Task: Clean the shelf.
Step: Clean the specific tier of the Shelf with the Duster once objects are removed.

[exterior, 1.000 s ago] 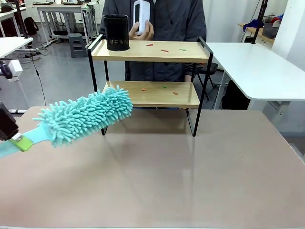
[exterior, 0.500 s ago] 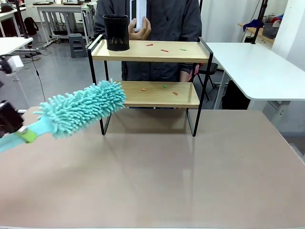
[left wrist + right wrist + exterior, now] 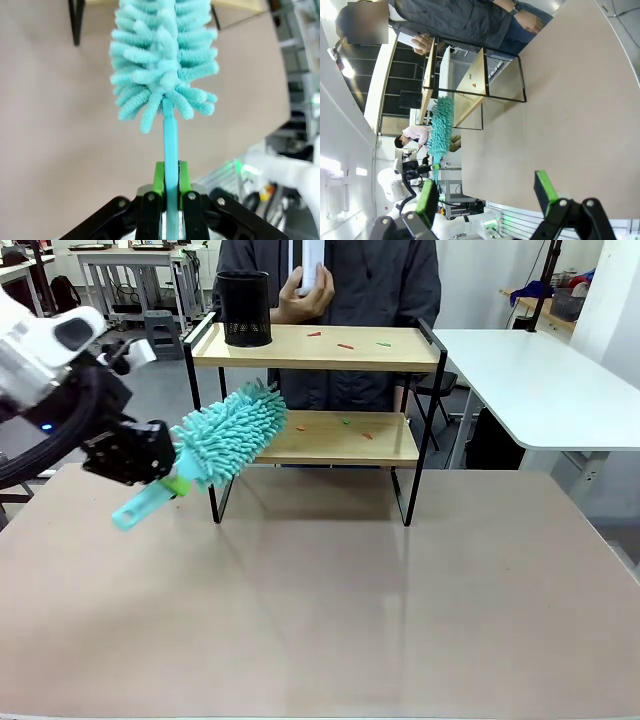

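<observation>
The shelf (image 3: 398, 348) stands at the far middle of the table, with small red and green bits scattered on both wooden boards. My left gripper (image 3: 171, 477) is shut on the handle of a teal fluffy duster (image 3: 231, 429). The duster's head points up and right, at the shelf's left front post beside the lower board. In the left wrist view the green pads (image 3: 159, 177) pinch the thin handle of the duster (image 3: 162, 60), with my left gripper (image 3: 171, 180) just behind the head. My right gripper (image 3: 485, 196) is open and holds nothing, far from the sideways shelf (image 3: 470, 80).
A black mesh cup (image 3: 244, 308) stands at the left end of the top board. Behind the shelf a person holds a white object (image 3: 309, 264) above it. A white side table (image 3: 530, 380) lies to the right. The tan tabletop (image 3: 340, 610) stretches in front.
My left arm has swung up and right into view. The duster has moved with it, its head now higher and at the shelf's left post. The person raised the white object.
</observation>
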Robot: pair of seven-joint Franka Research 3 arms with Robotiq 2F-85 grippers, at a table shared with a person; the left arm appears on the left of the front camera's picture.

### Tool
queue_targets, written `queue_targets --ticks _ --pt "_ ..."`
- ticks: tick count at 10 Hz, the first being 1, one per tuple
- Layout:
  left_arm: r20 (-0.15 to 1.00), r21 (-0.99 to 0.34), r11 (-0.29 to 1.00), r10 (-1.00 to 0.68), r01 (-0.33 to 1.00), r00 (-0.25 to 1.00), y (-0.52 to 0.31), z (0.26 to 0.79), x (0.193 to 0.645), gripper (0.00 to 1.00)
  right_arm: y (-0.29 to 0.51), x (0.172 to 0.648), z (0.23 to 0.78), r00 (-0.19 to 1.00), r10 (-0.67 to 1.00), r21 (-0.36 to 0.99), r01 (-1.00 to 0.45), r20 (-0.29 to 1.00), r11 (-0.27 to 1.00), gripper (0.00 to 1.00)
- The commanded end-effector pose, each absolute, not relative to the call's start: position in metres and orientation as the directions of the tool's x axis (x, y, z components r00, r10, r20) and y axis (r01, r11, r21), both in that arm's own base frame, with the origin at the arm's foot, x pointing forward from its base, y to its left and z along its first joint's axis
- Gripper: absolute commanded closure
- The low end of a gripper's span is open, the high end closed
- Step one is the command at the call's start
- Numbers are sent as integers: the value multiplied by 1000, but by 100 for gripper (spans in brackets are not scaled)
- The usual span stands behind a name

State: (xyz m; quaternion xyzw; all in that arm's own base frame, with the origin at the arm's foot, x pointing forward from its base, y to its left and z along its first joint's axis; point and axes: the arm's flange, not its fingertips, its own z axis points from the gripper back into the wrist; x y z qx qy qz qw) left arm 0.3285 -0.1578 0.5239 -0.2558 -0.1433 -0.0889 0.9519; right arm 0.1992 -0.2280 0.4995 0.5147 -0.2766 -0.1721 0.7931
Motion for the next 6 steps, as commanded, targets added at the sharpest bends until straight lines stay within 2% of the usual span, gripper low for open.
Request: queue_targets --ticks 1,6 --pt "347 -460 870 -7 177 938 -175 526 349 88 -228 201 501 780 -555 910 -44 289 411 0" --pt "314 -419 904 54 87 948 -213 514 418 88 -228 201 501 780 -555 910 -44 289 411 0"
